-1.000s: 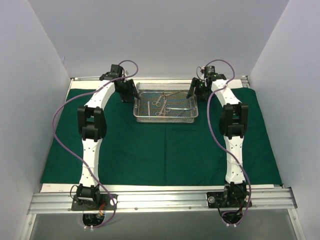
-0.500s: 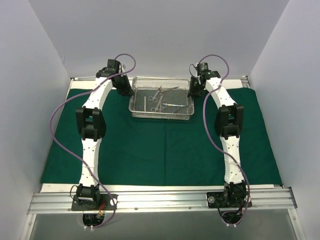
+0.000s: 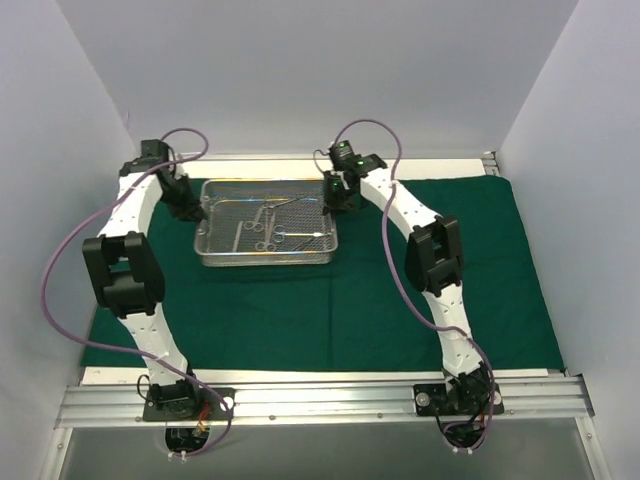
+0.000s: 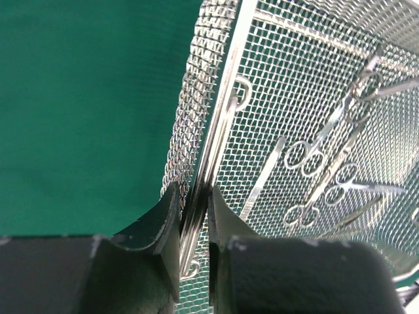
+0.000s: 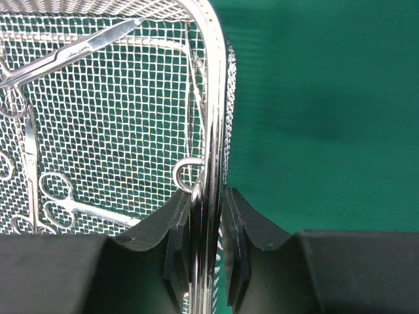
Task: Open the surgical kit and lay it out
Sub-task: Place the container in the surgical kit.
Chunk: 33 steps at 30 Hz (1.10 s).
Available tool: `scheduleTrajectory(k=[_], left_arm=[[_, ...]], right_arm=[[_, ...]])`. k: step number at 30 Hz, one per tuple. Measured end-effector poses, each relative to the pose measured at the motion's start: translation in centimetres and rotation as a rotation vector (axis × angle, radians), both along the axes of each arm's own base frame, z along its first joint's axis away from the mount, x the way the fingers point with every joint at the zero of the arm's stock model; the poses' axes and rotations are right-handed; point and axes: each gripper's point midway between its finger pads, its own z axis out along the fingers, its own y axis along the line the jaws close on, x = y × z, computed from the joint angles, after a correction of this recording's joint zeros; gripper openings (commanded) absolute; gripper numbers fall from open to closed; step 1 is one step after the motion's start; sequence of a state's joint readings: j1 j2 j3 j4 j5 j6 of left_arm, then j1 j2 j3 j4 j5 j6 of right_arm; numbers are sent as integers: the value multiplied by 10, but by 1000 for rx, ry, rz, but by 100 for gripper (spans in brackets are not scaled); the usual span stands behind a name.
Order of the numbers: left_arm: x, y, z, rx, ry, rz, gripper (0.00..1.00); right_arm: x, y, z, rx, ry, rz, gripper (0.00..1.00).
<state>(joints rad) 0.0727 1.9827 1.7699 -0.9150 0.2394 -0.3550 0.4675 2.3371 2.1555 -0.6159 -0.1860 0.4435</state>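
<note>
**Tray position.** The wire-mesh tray (image 3: 262, 258) sits over the dark green cloth wrap (image 3: 330, 310), toward 11 o'clock from the cloth's centre, with its long sides running 9 to 3 o'clock. The pictures do not show whether its base rests on the cloth.

**Contents.** Several ring-handled steel instruments (image 3: 265, 225) lie loose on the mesh floor, some crossing one another. In the left wrist view their finger rings (image 4: 314, 157) are clearly visible.

**Left gripper** (image 3: 190, 208). The jaws are nearly closed and clamp the tray's 9 o'clock end wall, one finger (image 4: 163, 222) outside the rim and the other inside.

**Right gripper** (image 3: 335, 195). The jaws are nearly closed and clamp the 3 o'clock end wall in the same way, straddling the rim (image 5: 211, 98).

**Surroundings.** The cloth is spread flat across the table. An aluminium rail (image 3: 320, 400) at 6 o'clock carries both arm bases.
</note>
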Motion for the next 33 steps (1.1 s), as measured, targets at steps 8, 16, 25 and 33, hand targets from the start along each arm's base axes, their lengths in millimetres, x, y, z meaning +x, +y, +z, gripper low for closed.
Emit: scheduleTrajectory(k=[8,16,25,33], left_arm=[[-35,59,-11,34,35,49,3],[-35,58,-28,7,58,50,32],[-32,65,-55,-48,120,146,55],[-35,78,-44,33,118,195,94]], right_arm=[[-37,58,-3,-13,-4,35,0],[-38,55,-11,-33,4,24,0],[-50,64,-22,5,42,70,43],[-41,79,1,85,3,113,73]])
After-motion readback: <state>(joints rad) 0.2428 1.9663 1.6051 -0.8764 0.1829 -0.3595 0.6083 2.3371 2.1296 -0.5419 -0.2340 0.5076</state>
